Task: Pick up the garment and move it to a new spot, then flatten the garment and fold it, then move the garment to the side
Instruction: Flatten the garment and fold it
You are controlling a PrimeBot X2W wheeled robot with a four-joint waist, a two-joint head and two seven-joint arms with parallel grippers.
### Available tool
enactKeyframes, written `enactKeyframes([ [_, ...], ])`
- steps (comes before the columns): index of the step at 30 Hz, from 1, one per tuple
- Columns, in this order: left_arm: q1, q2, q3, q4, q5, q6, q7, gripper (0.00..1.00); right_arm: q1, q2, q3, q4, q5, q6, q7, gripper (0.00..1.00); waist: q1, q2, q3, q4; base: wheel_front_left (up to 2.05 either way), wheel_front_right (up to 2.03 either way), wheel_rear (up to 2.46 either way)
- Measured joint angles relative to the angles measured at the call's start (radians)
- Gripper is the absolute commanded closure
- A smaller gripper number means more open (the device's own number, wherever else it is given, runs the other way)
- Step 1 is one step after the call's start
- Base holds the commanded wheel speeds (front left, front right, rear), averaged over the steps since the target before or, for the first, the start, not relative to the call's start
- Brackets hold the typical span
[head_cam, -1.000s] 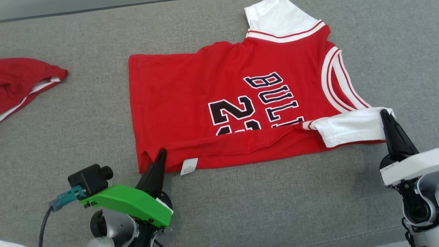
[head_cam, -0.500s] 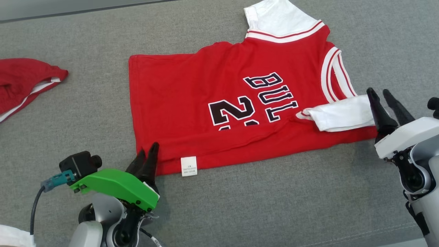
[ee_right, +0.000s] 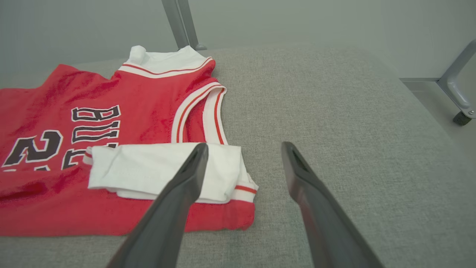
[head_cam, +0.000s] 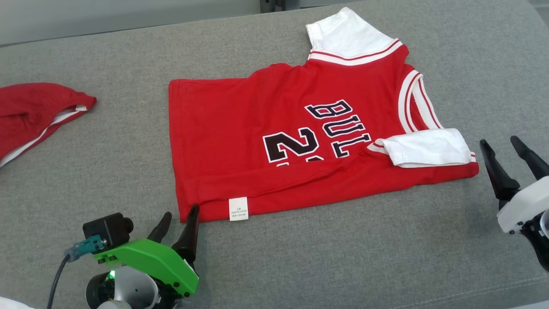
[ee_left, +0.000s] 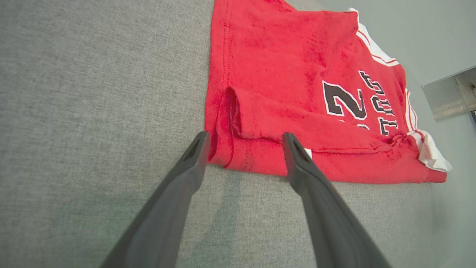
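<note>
- Both grippers have just let go. A second ago each pinched the near edge of the garment (head_cam: pixel 274 128); now both stand spread wide with nothing in them.
- The left gripper (head_cam: pixel 180 216) sits at the hem's near corner, and in its wrist view its fingers straddle that corner. The right gripper (head_cam: pixel 499 146) is drawn back just off the shoulder end, apart from the cloth.
- We judge that the release ends the first lengthwise fold. The near side strip now lies turned over onto the body, covering the lower part of the number.
- The garment (a red jersey with black lettering and white trim) lies flat at the middle of the bench (head_cam: pixel 343 257), hem toward the left edge and collar toward the right.
- The near white sleeve (head_cam: pixel 424 148) is folded in on top of the red cloth, while the far sleeve (head_cam: pixel 343 30) is spread out toward the far edge.
- The folded strip shows mild wrinkles, and a small white label (head_cam: pixel 238 209) is turned up at its near edge.
- The far side awaits its matching fold, as we read it.
- A second red cloth (head_cam: pixel 34 107) lies apart at the bench's left edge.
</note>
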Motion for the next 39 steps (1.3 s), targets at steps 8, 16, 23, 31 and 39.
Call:
enactKeyframes([
  [8, 0.007, 0.070, -0.050, 0.014, 0.057, -0.002, 0.071, 0.00, 0.072, -0.043, -0.004, -0.069, 0.009, 0.000, 0.162, 0.00, 0.0000, 0.0000, 0.047, -0.003, 0.00, 0.00, 0.00],
  [16, -0.038, 0.067, -0.061, 0.049, 0.052, -0.014, 0.086, 0.00, 0.062, -0.036, 0.003, -0.060, 0.002, 0.000, 0.219, 0.00, 0.0000, 0.0000, 0.099, 0.005, 0.00, 0.00, 0.00],
  [23, -0.087, 0.065, -0.077, 0.072, 0.064, -0.024, 0.079, 0.00, 0.029, -0.035, 0.039, -0.043, 0.005, 0.000, 0.249, 0.00, 0.0000, 0.0000, 0.122, 0.020, 0.00, 0.00, 0.00],
  [31, -0.095, 0.067, -0.079, 0.056, 0.057, -0.030, 0.088, 0.00, 0.017, -0.037, 0.044, -0.038, 0.014, 0.000, 0.254, 0.00, 0.0000, 0.0000, 0.116, 0.022, 0.00, 0.00, 0.00],
  [39, -0.096, 0.061, -0.077, 0.068, 0.025, -0.041, 0.100, 1.00, 0.011, -0.040, 0.059, -0.032, 0.040, 0.000, 0.267, 0.10, 0.0001, 0.0000, 0.119, 0.020, 0.00, 0.00, 0.00],
])
